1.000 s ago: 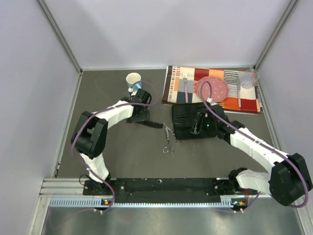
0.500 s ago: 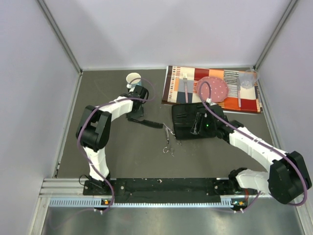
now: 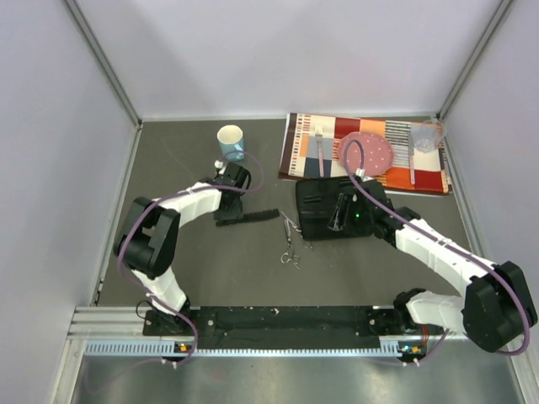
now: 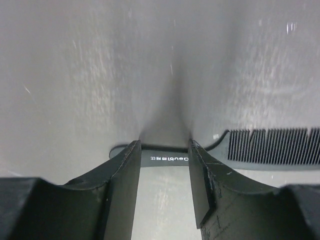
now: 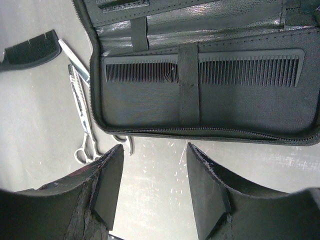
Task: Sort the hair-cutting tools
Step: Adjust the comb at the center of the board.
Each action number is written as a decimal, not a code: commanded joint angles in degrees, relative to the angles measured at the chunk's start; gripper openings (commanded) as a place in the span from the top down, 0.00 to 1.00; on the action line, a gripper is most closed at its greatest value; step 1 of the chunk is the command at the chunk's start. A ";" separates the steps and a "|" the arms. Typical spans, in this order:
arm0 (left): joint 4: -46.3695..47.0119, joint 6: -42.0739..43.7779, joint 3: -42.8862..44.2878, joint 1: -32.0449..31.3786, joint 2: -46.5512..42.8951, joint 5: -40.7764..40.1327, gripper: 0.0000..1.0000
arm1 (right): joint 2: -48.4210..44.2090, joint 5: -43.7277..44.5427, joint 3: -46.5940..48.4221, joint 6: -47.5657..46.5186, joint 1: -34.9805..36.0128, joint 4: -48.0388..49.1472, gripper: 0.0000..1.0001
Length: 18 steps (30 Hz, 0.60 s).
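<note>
Handled comb (image 4: 165,158), left end effector (image 4: 163,147) pointing down onto it (fingers (image 4: 122,180) apart), right end effector (image 5: 155,152) apart.

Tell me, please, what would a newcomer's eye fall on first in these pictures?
Probably the open black zip case in the middle of the table, with a flat black comb tucked under its strap. Next, the left gripper set low over the handle of the handled comb, left of the case. Two silver scissors lie beside the case's left edge.
</note>
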 commanded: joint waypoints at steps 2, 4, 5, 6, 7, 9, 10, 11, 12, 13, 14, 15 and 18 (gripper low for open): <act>-4.80 -1.72 -7.08 -4.95 -2.29 4.01 0.53 | -2.07 -0.31 -0.28 0.59 0.80 1.96 0.47; -4.71 -2.50 -8.05 -7.92 -2.73 4.79 0.52 | -2.33 -0.31 -0.54 0.59 0.88 1.96 0.47; -4.80 -2.86 -8.75 -8.90 -2.99 4.71 0.51 | -2.60 -0.22 -0.89 0.59 0.80 1.87 0.47; -5.23 -3.55 -9.02 -9.87 -3.17 4.63 0.51 | -2.86 -0.22 -1.07 0.68 0.88 1.96 0.47; -5.41 -3.91 -9.63 -11.62 -3.26 4.97 0.51 | -3.04 -0.22 -1.24 0.77 0.88 1.96 0.47; -6.02 -4.79 -9.99 -12.95 -3.52 6.03 0.51 | -3.39 -0.13 -1.77 0.86 0.88 1.96 0.47; -6.12 -5.23 -10.43 -14.34 -3.78 6.21 0.51 | -3.48 -0.22 -1.95 0.77 0.88 1.96 0.47; -6.12 -5.58 -10.69 -14.88 -4.31 6.38 0.51 | -3.65 -0.22 -2.21 0.86 0.88 1.96 0.47; -6.20 -5.84 -10.87 -15.23 -4.49 6.73 0.51 | -3.91 -0.13 -2.39 0.86 0.88 1.87 0.47; -6.29 -6.02 -10.96 -15.85 -4.75 7.00 0.51 | -4.00 -0.13 -2.48 0.86 0.88 2.05 0.47; -6.47 -6.20 -10.96 -16.11 -5.36 6.74 0.51 | -4.09 -0.13 -2.56 0.86 0.88 1.96 0.47; -6.64 -6.72 -10.78 -16.20 -5.63 6.56 0.51 | -4.18 -0.13 -2.56 1.03 0.88 1.96 0.47; -8.13 -7.51 -9.64 -16.38 -7.29 5.68 0.51 | -4.36 -0.13 -2.65 1.03 0.88 1.96 0.47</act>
